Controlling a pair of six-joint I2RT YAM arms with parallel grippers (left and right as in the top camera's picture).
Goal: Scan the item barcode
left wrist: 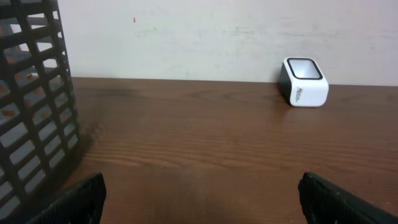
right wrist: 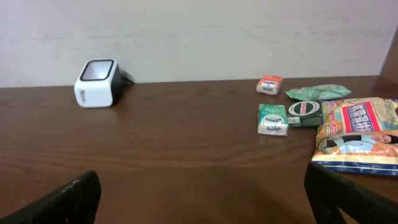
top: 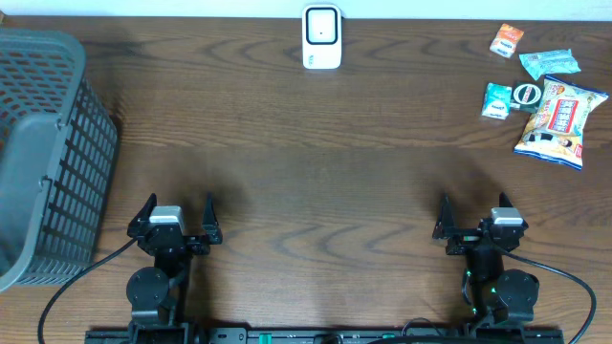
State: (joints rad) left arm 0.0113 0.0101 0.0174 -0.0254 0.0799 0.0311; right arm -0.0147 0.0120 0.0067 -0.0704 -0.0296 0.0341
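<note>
The white scanner (top: 322,36) is standing upright, and the items for scanning, a snack bag (top: 561,119) and several small packets (top: 497,99), are lying untouched well to the scanner's right. The left gripper (top: 178,208) and right gripper (top: 474,215) are hovering nearer than the scanner, jaws spread wide, holding nothing. A gray basket (top: 43,153) is sitting far to its left.

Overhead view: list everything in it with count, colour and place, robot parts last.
table: one, brown wood, under everything
basket: one, grey, left edge
scanner: one, white, far edge, centre
orange packet: one, orange, far right
teal packet: one, teal, far right
green-white packet: one, far right
dark green pack: one, beside it
snack bag: one, yellow-blue, right edge
left gripper: one, black, near left, open
right gripper: one, black, near right, open
</note>
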